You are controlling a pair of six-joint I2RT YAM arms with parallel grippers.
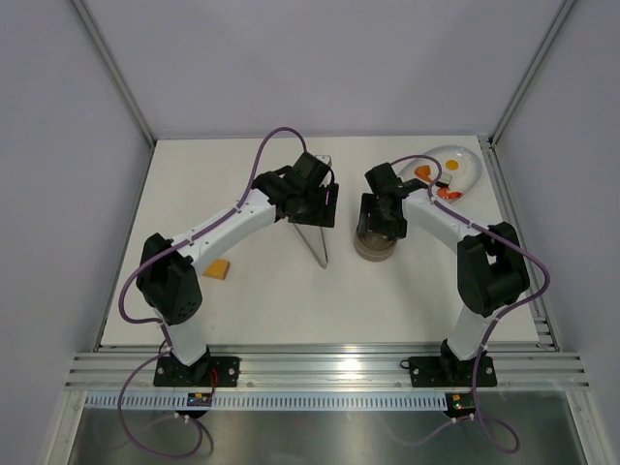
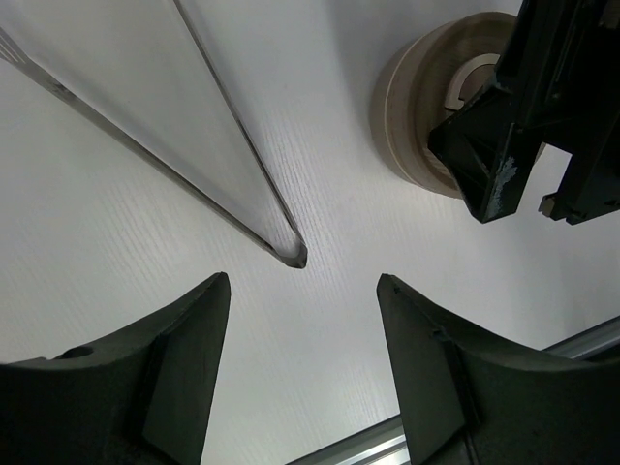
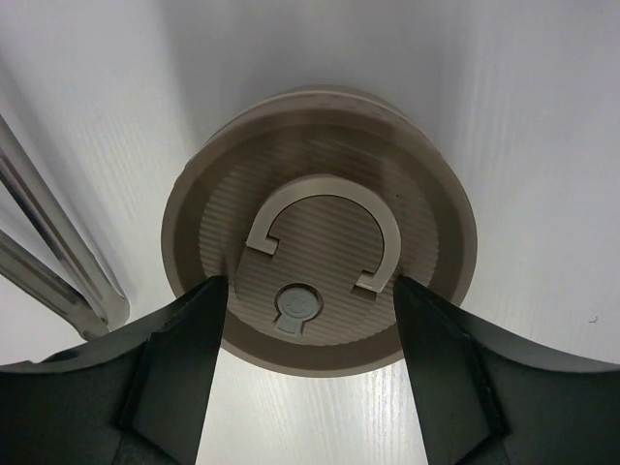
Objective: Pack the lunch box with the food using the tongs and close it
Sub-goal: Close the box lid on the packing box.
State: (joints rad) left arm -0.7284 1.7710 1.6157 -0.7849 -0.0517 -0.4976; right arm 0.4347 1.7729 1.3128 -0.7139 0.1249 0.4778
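Your right gripper (image 3: 310, 288) hangs over the lid (image 3: 320, 232) with its fingers apart. The lid sits on the box (image 1: 374, 254), and you cannot tell whether the fingers touch it. Your left gripper (image 2: 302, 281) is spread and empty, just short of the joined end of the tongs (image 1: 323, 256), which lie flat on the table (image 1: 262, 291). Food (image 1: 441, 191) sits on the plate (image 1: 473, 172), apart from the box. I judge packing not begun: lid off, tongs up, pieces across, lid back on.
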